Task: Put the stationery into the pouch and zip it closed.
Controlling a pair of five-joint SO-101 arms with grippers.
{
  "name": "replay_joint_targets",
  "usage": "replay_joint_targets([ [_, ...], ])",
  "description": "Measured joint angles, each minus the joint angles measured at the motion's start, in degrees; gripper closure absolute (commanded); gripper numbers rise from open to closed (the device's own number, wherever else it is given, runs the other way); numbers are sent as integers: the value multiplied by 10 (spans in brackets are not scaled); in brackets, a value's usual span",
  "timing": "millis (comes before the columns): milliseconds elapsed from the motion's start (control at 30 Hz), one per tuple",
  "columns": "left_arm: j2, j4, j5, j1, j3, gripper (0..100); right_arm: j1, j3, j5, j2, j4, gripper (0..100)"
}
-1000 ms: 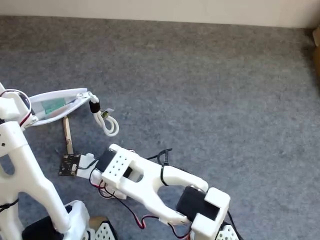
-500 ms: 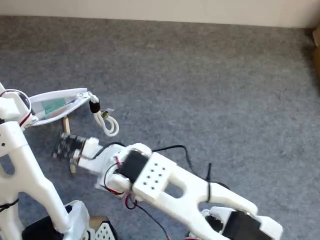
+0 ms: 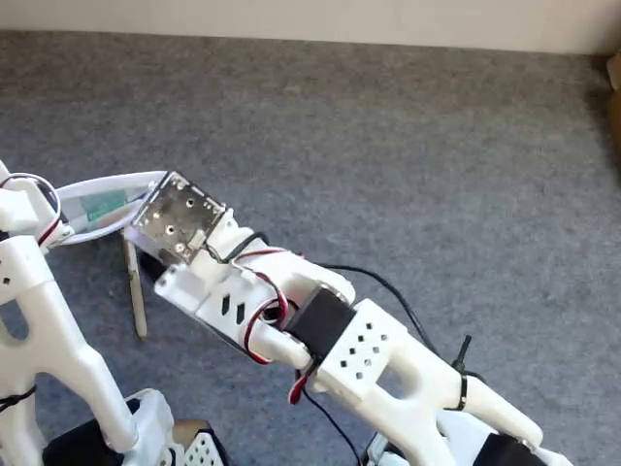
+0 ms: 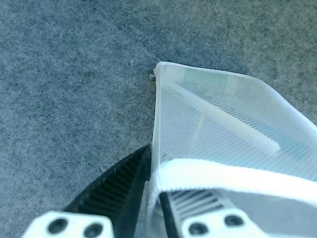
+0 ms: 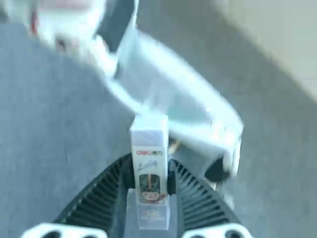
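Item 1, left gripper [image 4: 154, 166]: I read it as clenched on the pouch [image 4: 223, 124], one ribbed black finger on each side of the mesh wall near the white-banded edge. Count: one pouch, white and see-through, held at the far left of the scene.

Item 2, right gripper [image 5: 149, 166]: parted only as far as the block it grasps, a white eraser [image 5: 148, 173] in a printed sleeve, standing lengthwise between the ribbed fingers with its far end sticking out past the tips. Count: one eraser. It is just short of the pouch; I cannot tell whether they touch.

Item 3, wooden stick [image 3: 135, 291], possibly a pencil: one, lying on the grey carpet [image 3: 408, 146] just on the near side of the pouch, its far end at the pouch's near rim.

Item 4, arms: two. The left arm [image 3: 44, 320] stands at the left edge; the right arm reaches from near right across to the pouch.

View notes: in the high view the right arm's wrist plate partly covers the eraser and its fingers, which the right wrist view shows plainly. The left wrist view shows the grip on the mesh. The stick shows in the high view.
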Motion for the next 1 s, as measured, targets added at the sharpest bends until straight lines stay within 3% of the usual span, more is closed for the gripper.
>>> replay_joint_targets([
  [233, 0, 0, 0, 0, 0, 993, -11, 0, 0, 2, -225, 995],
  [400, 0, 0, 0, 0, 0, 993, -15, 0, 0, 34, -325, 995],
  [633, 0, 0, 0, 0, 0, 993, -11, 11, 0, 91, -399, 995],
  [1000, 0, 0, 0, 0, 0, 993, 4, 60, 0, 118, -404, 995],
])
